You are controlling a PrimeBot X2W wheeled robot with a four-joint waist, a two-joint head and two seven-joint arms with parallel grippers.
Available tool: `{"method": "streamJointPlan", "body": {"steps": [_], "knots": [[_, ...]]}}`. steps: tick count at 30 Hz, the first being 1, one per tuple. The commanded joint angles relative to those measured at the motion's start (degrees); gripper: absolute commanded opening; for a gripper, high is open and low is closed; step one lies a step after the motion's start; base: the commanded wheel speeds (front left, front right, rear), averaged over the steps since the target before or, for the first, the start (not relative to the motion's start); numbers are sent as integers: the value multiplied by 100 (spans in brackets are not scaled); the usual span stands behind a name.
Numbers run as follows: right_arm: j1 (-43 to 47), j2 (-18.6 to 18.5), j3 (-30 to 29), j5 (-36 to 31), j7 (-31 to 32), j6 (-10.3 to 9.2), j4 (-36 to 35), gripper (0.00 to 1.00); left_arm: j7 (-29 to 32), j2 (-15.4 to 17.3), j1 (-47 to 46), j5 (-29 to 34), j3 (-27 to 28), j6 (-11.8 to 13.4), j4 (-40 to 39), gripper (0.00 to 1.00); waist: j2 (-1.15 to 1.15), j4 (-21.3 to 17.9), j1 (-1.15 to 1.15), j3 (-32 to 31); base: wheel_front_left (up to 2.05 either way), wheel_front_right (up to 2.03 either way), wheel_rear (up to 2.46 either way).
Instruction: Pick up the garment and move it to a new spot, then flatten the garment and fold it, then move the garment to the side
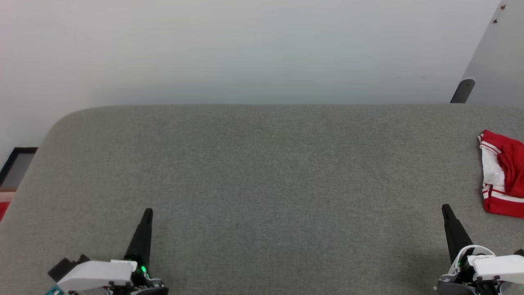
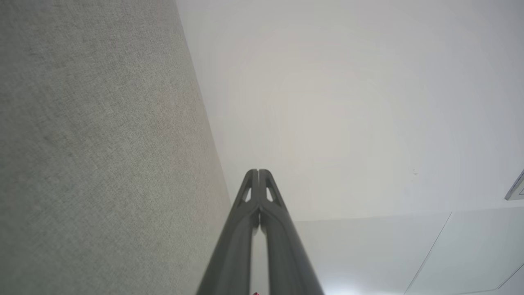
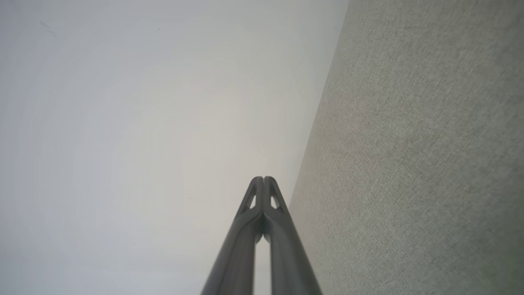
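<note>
A crumpled red jersey garment (image 1: 509, 164) with a white sleeve and white-red striped trim lies at the right edge of a grey fabric-covered table (image 1: 262, 164). The border of the head view cuts it off, so its full extent cannot be told, and no lettering can be seen in the folds. The right gripper (image 1: 447, 211) sits low at the right, its dark fingers pointing up the view, near the garment but not touching it. The garment lies beyond and to the right of its tip, with a stretch of bare grey fabric between them. The left gripper (image 1: 147, 214) sits low at the left, well apart from the garment, with the broad middle of the table between the two. In the left wrist view the fingertips (image 2: 253, 177) are pressed together with nothing between them, and in the right wrist view the fingertips (image 3: 258, 183) likewise meet on nothing. Beyond the table's far edge is a pale wall (image 1: 245, 49). At the upper right a dark post (image 1: 462, 91) stands at the foot of a pale slanted panel (image 1: 497, 57), just past the table's far right corner. A dark-framed object (image 1: 14, 164) shows at the left border, off the table beside its rounded corner.
</note>
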Motion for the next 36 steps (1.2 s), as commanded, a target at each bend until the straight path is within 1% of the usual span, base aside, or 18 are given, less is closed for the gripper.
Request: {"method": "streamJointPlan", "body": {"steps": [1,14,36], "knots": [[-80,-12,-6,109,34,2,3,0,39,-18,-95,-87,27,-20,-6,0,0,-5,0,6,0,0,0],[-213,-12,-10,661,156,2,67,0,165,-119,-178,-476,93,-21,5,0,0,-60,0,64,0,0,0],[-175,-11,-8,637,156,2,64,0,164,-110,-172,-462,89,-21,4,0,0,-60,0,64,0,0,0]]}}
